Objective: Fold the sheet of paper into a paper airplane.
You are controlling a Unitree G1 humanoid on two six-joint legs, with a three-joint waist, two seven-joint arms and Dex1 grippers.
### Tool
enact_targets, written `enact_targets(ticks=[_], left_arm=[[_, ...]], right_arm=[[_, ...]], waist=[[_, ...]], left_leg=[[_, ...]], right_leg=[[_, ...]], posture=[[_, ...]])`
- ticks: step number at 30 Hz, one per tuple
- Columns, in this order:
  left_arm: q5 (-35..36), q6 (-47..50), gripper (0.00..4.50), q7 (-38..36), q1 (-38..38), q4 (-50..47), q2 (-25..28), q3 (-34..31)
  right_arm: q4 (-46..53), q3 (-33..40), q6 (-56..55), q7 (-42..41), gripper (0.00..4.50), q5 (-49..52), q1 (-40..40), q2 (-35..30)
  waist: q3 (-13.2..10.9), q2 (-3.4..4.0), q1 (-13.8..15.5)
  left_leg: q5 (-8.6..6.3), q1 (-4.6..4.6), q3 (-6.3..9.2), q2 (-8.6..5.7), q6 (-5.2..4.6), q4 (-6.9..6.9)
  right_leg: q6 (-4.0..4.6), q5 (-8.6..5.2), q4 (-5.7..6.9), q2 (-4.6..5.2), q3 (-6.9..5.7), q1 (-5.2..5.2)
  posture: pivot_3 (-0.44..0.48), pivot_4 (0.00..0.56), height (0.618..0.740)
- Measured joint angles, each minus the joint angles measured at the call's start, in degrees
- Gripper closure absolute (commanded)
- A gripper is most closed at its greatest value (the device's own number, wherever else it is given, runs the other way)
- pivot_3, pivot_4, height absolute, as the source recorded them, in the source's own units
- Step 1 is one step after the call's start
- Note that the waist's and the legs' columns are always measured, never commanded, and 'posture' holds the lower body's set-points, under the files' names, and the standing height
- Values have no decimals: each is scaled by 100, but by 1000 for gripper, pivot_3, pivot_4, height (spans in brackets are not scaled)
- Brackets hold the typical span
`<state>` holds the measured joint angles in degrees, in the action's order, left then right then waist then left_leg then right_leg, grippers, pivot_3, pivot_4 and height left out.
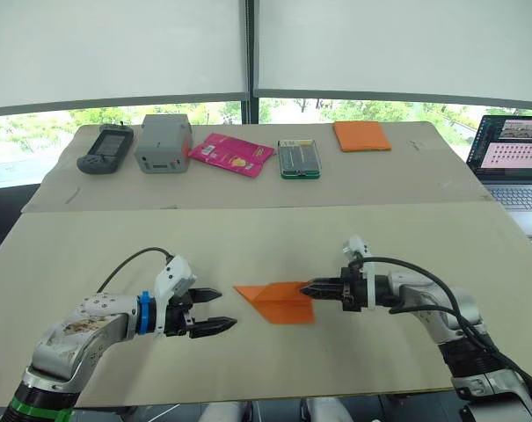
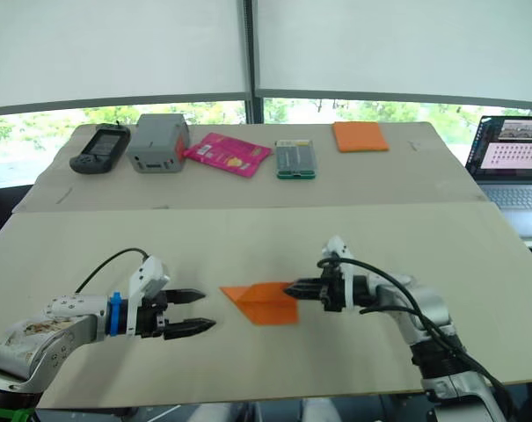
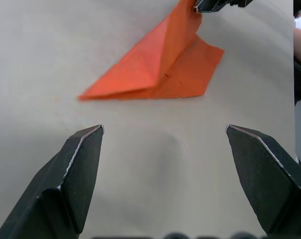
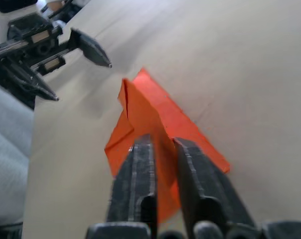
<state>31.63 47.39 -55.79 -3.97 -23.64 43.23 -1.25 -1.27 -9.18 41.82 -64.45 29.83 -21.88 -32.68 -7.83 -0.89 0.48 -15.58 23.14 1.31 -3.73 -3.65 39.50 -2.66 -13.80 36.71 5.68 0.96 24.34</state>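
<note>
On the near table (image 1: 90, 246), the right gripper (image 1: 311, 288) pinches the blunt rear edge of the paper (image 1: 279, 301), now a creased, pointed orange wedge lying flat in mid-table with its tip toward the left gripper (image 1: 214, 309). The left one stands open, jaws spread wide, just beside the tip but not touching it.

The likeliest trouble from here: a pull or lift by the right gripper could spring the layered folds apart, since only one raised flap sits between its fingers (image 4: 135, 189) while the lower layers rest loose on the table. A hard tug could also tear the thin paper at the pinch. If the left gripper closes from where it stands, it may miss the tip or crumple it, since the point lies low against the surface.

The raised flap runs between the closed right fingers; the wedge's tip lies ahead of the left fingers (image 3: 83, 164), roughly in line with one of them.
</note>
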Motion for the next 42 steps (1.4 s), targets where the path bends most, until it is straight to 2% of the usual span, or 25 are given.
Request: enact_targets(ticks=[4,9,16,18,21,22,23,24,26,29,30,31,32,34,37,39,42], left_arm=[[2,-85,317,-18,-23,110,76,-1],[13,-110,317,-91,-21,214,160,-11],[8,-246,317,-164,-31,438,248,-34],[8,-261,317,-174,-39,445,255,-33],[8,-284,317,-200,-58,477,274,-31],[8,-290,317,-210,-65,486,293,-29],[7,-290,317,-216,-63,501,310,-29],[7,-293,317,-221,-94,521,319,-12],[6,-298,317,-226,-103,531,319,0],[6,-297,317,-243,-144,573,324,15],[6,-297,317,-253,-184,579,326,34],[6,-298,317,-267,-212,579,326,40],[6,-307,317,-292,-227,584,330,51],[2,-310,317,-324,-238,619,342,80],[-1,-313,317,-359,-269,689,344,113],[1,-313,317,-373,-301,698,343,121],[9,-314,317,-401,-333,697,340,126]], right_arm=[[-80,-163,-300,-286,4483,-177,-44,-13],[-21,-119,-772,-420,4483,-276,-564,-14],[-134,-139,-3030,-401,4483,-1328,-1563,36],[-384,-186,-4156,-380,4483,-1793,-1679,35],[-881,-345,-6409,-190,4483,-2708,-1740,-140],[-1055,-420,-7461,18,4483,-3144,-1616,-248],[-1145,-481,-7879,89,4483,-3341,-1493,-280],[-1321,-598,-8785,462,4483,-3958,-1228,-319],[-1605,-696,-9814,1088,4483,-4841,-762,-349],[-2001,-700,-10456,2064,4483,-5788,-298,-340],[-2026,-675,-10512,2302,3896,-5915,-299,-345],[-2054,-667,-10525,2419,3693,-5998,-298,-349],[-2068,-664,-10518,2588,3213,-6040,-268,-385],[-2000,-670,-10480,2654,2634,-5964,-245,-461],[-1607,-680,-10247,2577,1461,-5494,-231,-838],[-1376,-673,-10086,2513,859,-5166,-235,-1000],[-996,-655,-9679,2260,859,-4396,-270,-1310]], waist=[[-1,1,-1],[-2,2,-15],[-4,4,-41],[-4,4,-37],[-4,4,-39],[-4,4,-36],[-5,3,-34],[-5,2,-43],[-5,2,-43],[-5,2,-63],[-5,2,-86],[-6,-1,-101],[-7,-2,-123],[-8,-2,-132],[-9,-2,-127],[-9,-2,-125],[-10,-2,-120]], left_leg=[[0,0,-1,0,0,0],[3,-1,-1,0,5,-6],[26,-2,-1,-1,44,-19],[31,-1,-1,-5,52,-19],[32,-4,-2,-10,54,-20],[34,-9,-2,-11,57,-23],[34,-22,-2,-11,57,-29],[38,-24,-13,-11,61,-41],[39,-30,-13,-11,64,-44],[46,-29,-23,-12,73,-46],[48,-42,-25,-10,76,-46],[49,-49,-24,-8,78,-46],[49,-57,-25,-5,79,-51],[49,-62,-27,-2,78,-55],[47,-62,-26,3,74,-57],[36,-62,-25,5,56,-56],[21,-63,-24,9,32,-56]], right_leg=[[0,0,1,0,0,1],[0,0,1,-2,-1,5],[0,0,2,-6,-13,11],[0,0,2,-4,-14,12],[0,0,3,-7,-19,11],[0,0,4,-15,-22,9],[0,0,3,-23,-22,4],[0,0,4,-23,-16,3],[0,-1,8,-30,-15,4],[1,-1,16,-38,-7,11],[3,-2,16,-39,-2,-1],[5,-3,16,-41,-3,-8],[10,-6,16,-40,-1,-14],[15,-9,22,-39,3,-13],[16,-10,22,-36,4,-13],[16,-9,20,-32,4,-14],[16,-9,14,-28,3,-19]], posture=[[0,150,740],[0,150,740],[0,150,740],[0,150,740],[0,150,740],[0,150,740],[0,150,740],[0,150,740],[0,150,740],[0,150,740],[0,150,740],[0,150,740],[0,150,740],[0,150,740],[0,150,740],[0,150,740],[0,150,740]])
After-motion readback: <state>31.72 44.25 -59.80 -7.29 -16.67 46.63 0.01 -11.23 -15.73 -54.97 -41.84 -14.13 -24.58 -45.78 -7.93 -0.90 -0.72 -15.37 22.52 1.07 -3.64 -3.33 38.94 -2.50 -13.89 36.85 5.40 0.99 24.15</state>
